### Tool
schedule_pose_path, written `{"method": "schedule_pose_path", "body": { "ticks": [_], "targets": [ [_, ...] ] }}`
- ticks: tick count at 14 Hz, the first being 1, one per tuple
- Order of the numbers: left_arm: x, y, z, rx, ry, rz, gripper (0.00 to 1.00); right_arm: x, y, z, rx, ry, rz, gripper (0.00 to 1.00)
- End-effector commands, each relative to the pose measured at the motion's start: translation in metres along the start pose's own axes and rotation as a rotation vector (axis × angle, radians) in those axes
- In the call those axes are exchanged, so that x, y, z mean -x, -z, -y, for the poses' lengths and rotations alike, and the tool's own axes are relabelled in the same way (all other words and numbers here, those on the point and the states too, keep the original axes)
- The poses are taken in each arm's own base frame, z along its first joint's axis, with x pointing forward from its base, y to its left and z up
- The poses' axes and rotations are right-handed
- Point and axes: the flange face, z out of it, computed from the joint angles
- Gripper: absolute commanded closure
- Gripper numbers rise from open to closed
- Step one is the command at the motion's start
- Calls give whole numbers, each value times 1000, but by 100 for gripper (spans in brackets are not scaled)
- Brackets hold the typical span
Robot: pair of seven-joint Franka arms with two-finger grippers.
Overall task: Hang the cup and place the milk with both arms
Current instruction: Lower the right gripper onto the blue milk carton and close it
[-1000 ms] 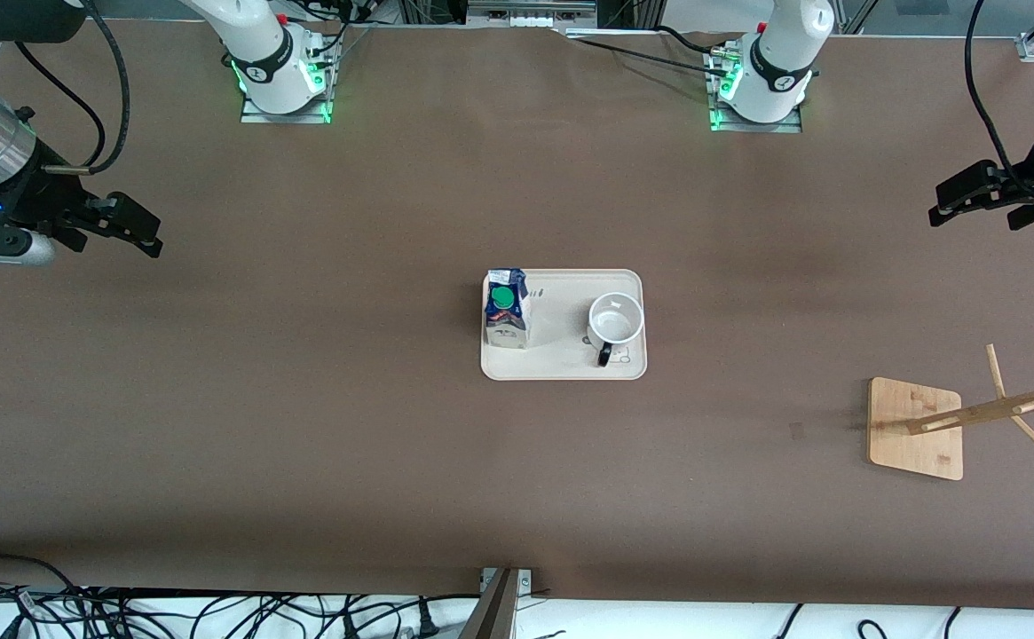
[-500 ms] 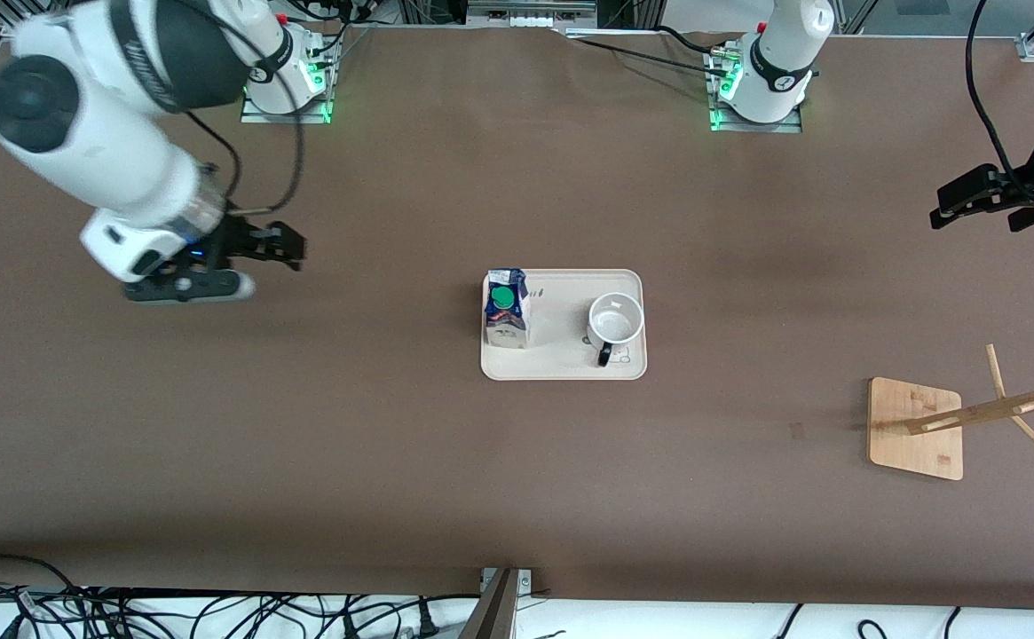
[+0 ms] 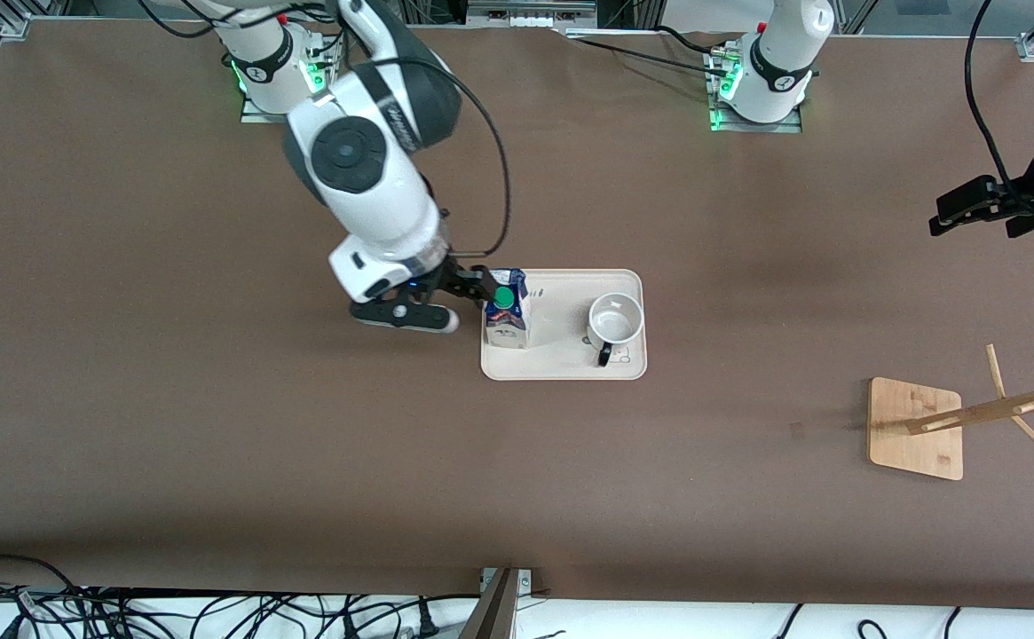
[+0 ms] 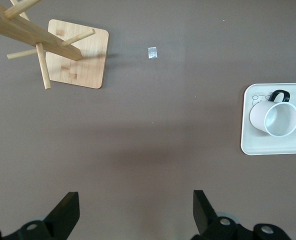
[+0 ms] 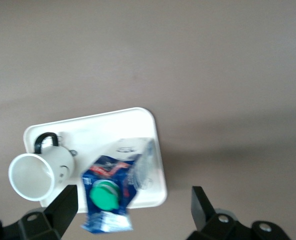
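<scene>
You are at the very start of the job: neither thing has been picked up, so both the hanging and the placing are left to do. The cup [image 3: 616, 320] and the milk [image 3: 506, 311] both stand on the pale tray [image 3: 561, 368] in the middle of the table, the milk at the end toward the right arm, the cup at the end toward the left arm, well apart from each other. The right gripper [image 3: 472, 286] hangs well above the milk's top, a little to its side, at the tray's edge; its fingers are spread wide and grasp nothing, and in the right wrist view the carton sits between them but not yet touched. The left gripper [image 3: 969, 206] waits over the table's edge at the left arm's end, released and empty. The wooden rack [image 3: 916, 428], with its pegs, stands near that end and nearer the front camera than the tray, with nothing hung on it. The milk is upright, its long axis vertical, green cap up on the gable. The cup is upright too, mouth up, its black handle pointing toward the front camera, so you will likely need the left arm to turn it for a peg.
</scene>
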Motion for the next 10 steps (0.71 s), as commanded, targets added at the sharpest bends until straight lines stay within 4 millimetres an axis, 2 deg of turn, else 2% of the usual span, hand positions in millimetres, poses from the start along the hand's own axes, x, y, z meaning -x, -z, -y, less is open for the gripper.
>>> {"method": "schedule_pose_path", "body": {
  "ticks": [1,6,8,9,10],
  "targets": [
    [-3,1,8,-18,14,6,0,13,-20,32,-11,-16,0,0],
    [-3,-1,13,-15,22,12,0,42,-69,48,88,3,-10,0],
    [-3,-1,14,-15,25,12,0,47,-87,44,121,12,-9,0],
    [-3,-2,16,-14,28,15,0,47,-95,42,121,17,-19,2],
    [-3,-2,18,-12,31,16,0,48,-102,38,130,19,-16,11]
  ]
}}
